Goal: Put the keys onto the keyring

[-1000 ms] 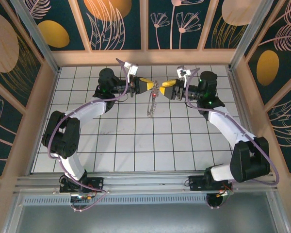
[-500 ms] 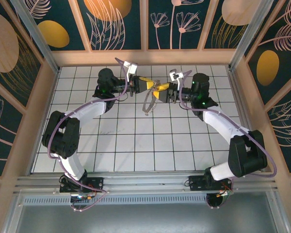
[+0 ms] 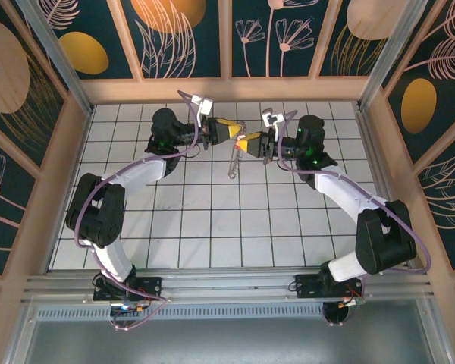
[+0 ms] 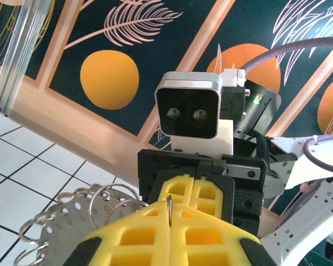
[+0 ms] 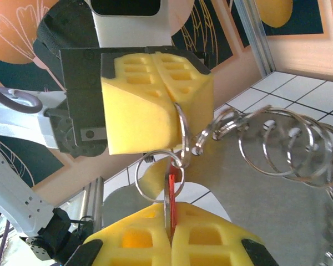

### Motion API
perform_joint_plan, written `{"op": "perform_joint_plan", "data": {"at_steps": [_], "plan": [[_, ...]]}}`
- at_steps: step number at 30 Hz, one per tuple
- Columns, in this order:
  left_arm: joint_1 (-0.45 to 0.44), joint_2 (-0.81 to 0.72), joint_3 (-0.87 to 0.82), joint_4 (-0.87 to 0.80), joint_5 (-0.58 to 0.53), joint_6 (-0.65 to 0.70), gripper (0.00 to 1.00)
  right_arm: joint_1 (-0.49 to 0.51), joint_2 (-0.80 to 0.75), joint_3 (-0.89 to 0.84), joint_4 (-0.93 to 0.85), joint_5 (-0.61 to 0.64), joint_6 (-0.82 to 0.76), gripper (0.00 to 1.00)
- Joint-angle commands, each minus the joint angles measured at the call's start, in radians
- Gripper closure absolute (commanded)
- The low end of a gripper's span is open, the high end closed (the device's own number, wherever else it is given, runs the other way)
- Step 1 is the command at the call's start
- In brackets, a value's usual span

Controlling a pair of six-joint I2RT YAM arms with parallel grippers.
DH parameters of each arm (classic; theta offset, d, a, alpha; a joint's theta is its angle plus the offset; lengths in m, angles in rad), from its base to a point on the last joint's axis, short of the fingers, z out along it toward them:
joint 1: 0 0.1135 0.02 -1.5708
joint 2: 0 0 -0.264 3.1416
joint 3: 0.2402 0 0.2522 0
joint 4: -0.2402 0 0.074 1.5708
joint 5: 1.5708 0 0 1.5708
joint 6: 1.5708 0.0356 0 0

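Hands closed: right hand (image 5: 171, 221) pinches key (image 5: 172, 188); left hand (image 4: 170, 213) clamps keyring (image 5: 182, 133) just above key.

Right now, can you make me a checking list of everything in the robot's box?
Surface: white tiled table.
Job's things: red key pinched in the right pincer; keyring dangles from the left pincer. Whether the key is threaded on, cannot tell.
Clutter: nothing seen.
Pincers: both shut, tips almost meeting over the far tiles.
Cables: purple cable runs along each arm.
Surroundings: walls painted with leaves and orange circles, wooden frames.
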Motion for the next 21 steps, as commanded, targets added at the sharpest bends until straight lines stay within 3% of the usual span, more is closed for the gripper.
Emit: {"op": "perform_joint_plan", "data": {"at_steps": [1,9,17,21], "plan": [[-0.004,-0.043,-0.015,0.113,-0.026,-0.043,1.00,0.029,0.028,0.005,0.063,0.001,0.020,1.00],[-0.005,-0.048,-0.047,0.140,-0.046,-0.051,1.00,0.072,0.103,0.064,0.042,0.032,0.016,1.00],[-0.005,-0.078,-0.061,0.159,-0.059,-0.060,1.00,0.062,0.073,0.039,0.050,0.078,0.024,1.00],[-0.005,-0.088,-0.088,0.182,-0.123,-0.085,1.00,0.038,0.043,-0.011,0.122,0.127,0.073,1.00]]}}
